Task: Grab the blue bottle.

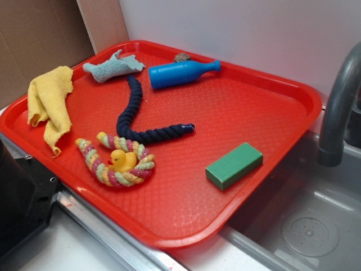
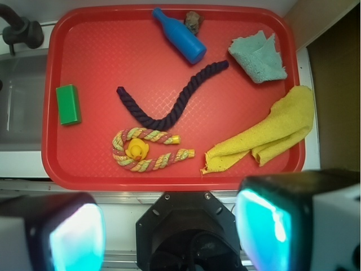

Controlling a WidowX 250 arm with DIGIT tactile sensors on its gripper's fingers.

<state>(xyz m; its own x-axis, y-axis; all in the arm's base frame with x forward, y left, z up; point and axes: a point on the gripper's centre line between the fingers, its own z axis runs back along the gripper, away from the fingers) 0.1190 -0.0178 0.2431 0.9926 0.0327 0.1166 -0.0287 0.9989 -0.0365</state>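
Observation:
The blue bottle (image 1: 179,73) lies on its side at the far edge of the red tray (image 1: 271,107), neck pointing right. In the wrist view the blue bottle (image 2: 180,36) lies near the tray's top edge (image 2: 113,11), mouth toward the upper left. My gripper (image 2: 169,231) is open and empty, high above the robot base, well short of the tray's near rim and far from the bottle. Its two teal-padded fingers (image 2: 76,237) frame the bottom of the wrist view. The gripper itself does not show in the exterior view.
On the tray lie a dark navy rope (image 1: 138,121), a striped rope ring with a yellow duck (image 1: 121,161), a green block (image 1: 234,165), a yellow cloth (image 1: 51,104), a grey-blue cloth (image 1: 110,68) and a small brown object (image 1: 181,57). A sink (image 1: 304,226) and faucet (image 1: 338,107) sit at the right.

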